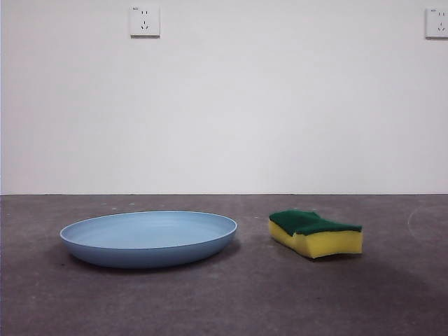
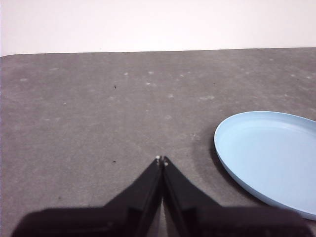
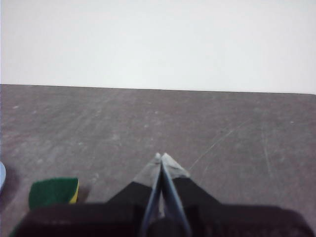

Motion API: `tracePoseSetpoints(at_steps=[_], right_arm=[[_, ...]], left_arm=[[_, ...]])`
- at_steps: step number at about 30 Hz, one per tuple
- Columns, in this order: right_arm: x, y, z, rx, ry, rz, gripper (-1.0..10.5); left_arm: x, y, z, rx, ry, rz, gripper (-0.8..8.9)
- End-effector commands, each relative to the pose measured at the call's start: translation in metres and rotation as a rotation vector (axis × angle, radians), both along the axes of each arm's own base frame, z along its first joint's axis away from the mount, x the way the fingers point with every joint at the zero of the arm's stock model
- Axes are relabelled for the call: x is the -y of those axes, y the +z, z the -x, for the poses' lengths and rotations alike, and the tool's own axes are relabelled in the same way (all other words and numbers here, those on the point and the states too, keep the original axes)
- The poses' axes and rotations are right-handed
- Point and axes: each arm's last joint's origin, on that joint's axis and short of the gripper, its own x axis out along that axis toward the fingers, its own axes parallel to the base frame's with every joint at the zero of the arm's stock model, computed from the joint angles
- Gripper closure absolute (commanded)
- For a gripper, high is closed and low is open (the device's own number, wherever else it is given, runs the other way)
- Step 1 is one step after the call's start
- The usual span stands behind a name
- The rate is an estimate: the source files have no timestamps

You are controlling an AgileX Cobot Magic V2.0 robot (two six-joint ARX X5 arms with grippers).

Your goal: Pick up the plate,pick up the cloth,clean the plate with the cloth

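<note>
With both grippers, left and right, pinched together and empty, the plate lies flat near the sponge on the table; it looks light, stiff and slick, best gripped by its rim.

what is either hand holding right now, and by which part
Nothing is held. The left hand and the right hand are both shut on nothing. The plate and the sponge lie untouched on the table.
</note>
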Motion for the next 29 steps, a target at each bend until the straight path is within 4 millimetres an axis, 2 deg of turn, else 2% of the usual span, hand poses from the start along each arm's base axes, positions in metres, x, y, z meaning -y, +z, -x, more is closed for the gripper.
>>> tracePoseSetpoints(at_steps=[1, 10, 18, 23, 29], right_arm=[[0.0, -0.016, 0.0, -0.01, -0.004, -0.011, 9.5], [0.0, -0.048, -0.001, -0.052, -0.006, -0.055, 9.5], [0.0, -0.052, 0.0, -0.092, -0.009, -0.062, 9.5], [0.0, -0.056, 0.001, -0.149, -0.023, -0.158, 9.5], [0.0, -0.056, 0.0, -0.158, -0.032, -0.161, 9.5]], left_arm=[[0.0, -0.004, -0.001, -0.009, 0.005, 0.006, 8.16], [0.0, -0.004, -0.001, -0.009, 0.005, 0.006, 8.16], [0.0, -0.004, -0.001, -0.009, 0.005, 0.006, 8.16], [0.0, -0.004, -0.001, -0.009, 0.005, 0.006, 8.17], [0.0, -0.004, -0.001, -0.009, 0.005, 0.006, 8.17]])
